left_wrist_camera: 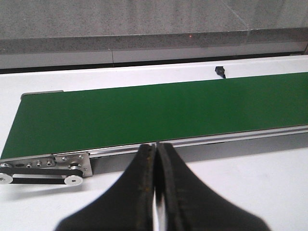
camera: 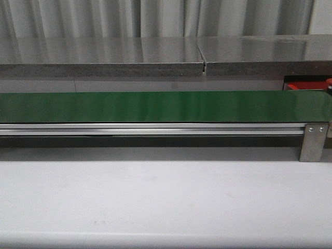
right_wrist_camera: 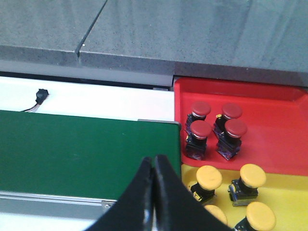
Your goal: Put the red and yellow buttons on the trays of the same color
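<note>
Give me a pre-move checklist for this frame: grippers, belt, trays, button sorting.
1. Left gripper empty: ok, fingers closed on nothing.
2. Right gripper empty: ok, closed on nothing.
3. Green belt carries a button to pick: not ok, none shows on the belt in any view.
4. Red tray holds only red buttons: ok, four seen.
5. Yellow tray holds only yellow buttons: ok for the four seen; part lies out of frame.
6. Belt running: cannot tell.

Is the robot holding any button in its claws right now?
No. The left gripper and right gripper are both shut on nothing.
</note>
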Tool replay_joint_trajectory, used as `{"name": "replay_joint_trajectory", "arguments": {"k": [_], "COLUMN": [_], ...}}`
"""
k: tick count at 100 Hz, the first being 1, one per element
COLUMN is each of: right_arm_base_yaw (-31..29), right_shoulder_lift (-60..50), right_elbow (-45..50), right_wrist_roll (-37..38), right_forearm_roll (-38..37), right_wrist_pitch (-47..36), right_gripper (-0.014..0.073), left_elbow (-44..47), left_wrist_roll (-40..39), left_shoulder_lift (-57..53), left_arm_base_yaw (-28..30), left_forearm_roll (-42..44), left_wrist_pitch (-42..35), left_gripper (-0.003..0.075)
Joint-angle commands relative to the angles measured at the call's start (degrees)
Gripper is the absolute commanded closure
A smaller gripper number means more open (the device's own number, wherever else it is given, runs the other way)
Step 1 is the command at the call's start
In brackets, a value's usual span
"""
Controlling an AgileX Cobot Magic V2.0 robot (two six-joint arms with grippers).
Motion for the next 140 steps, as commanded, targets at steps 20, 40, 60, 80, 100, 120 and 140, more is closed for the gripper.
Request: {"name": "replay_joint_trajectory", "arguments": {"k": [20, 40, 60, 80, 100, 120, 140], "right_arm_base_yaw": [0.12, 0.12, 1.09, 1.93, 0.54, -2.23, -2.21], "right_shoulder_lift": [-12.22, -18.65, -21.9, -28.48, -35.47, -41.67, -44.74], "right_elbow": [7.27, 15.76, 25.11, 32.2, 37.68, 39.38, 39.44], "right_wrist_roll": [-0.58, -0.58, -0.58, -0.58, 1.2, 5.63, 5.89], "right_forearm_roll": [-0.14, 1.98, 3.33, 0.43, -1.0, -5.63, -5.75], "right_wrist_pitch": [-8.33, -15.61, -27.99, -29.5, -29.56, -24.35, -21.36], "right_gripper": [0.0711, 0.0711, 0.0711, 0.0711, 0.0711, 0.0711, 0.0711], "left_elbow": [-1.42, -1.42, -1.42, -1.42, -1.42, -1.42, -1.42], "left_wrist_roll": [-0.12, -0.12, -0.12, -0.12, -0.12, -0.12, -0.12], "left_shoulder_lift": [0.35, 0.35, 0.35, 0.35, 0.35, 0.35, 0.35], "left_arm_base_yaw": [-0.29, -0.29, -0.29, -0.29, -0.29, -0.29, -0.29], "left_forearm_roll": [-0.78, -0.78, -0.78, -0.78, -0.78, -0.78, -0.78], "left_wrist_pitch": [-3.69, -3.69, -3.69, -3.69, -3.69, -3.69, -3.57], "left_gripper": [0.0741, 0.0741, 0.0741, 0.0741, 0.0741, 0.0741, 0.0741]}}
